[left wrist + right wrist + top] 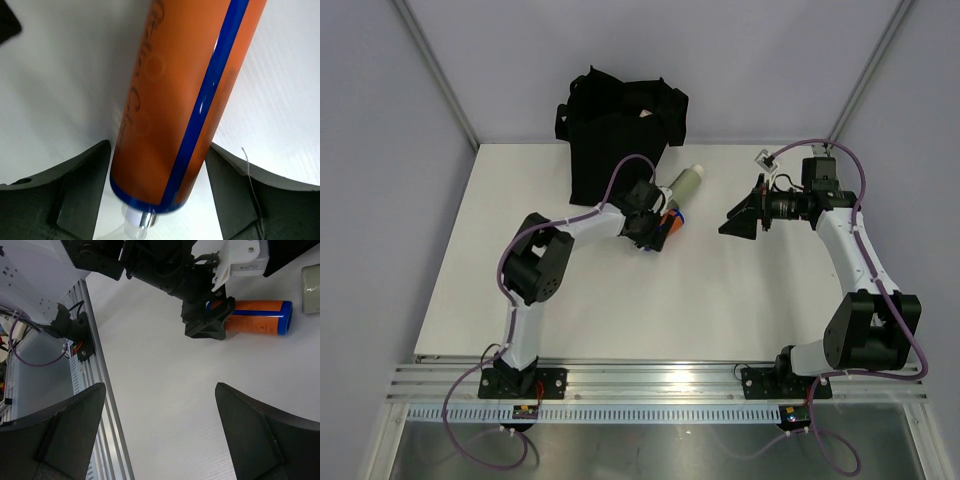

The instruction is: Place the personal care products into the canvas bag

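An orange bottle with a blue stripe and blue end lies on the white table just right of the black canvas bag. My left gripper is closed around its pump end; in the left wrist view the bottle fills the gap between both fingers. It also shows in the right wrist view. A sage green bottle lies beside the bag, its end seen in the right wrist view. My right gripper is open and empty. The other products are out of view.
The bag stands upright at the back of the table against the wall, its opening and loop handles on top. An aluminium rail runs along the near edge by the arm bases.
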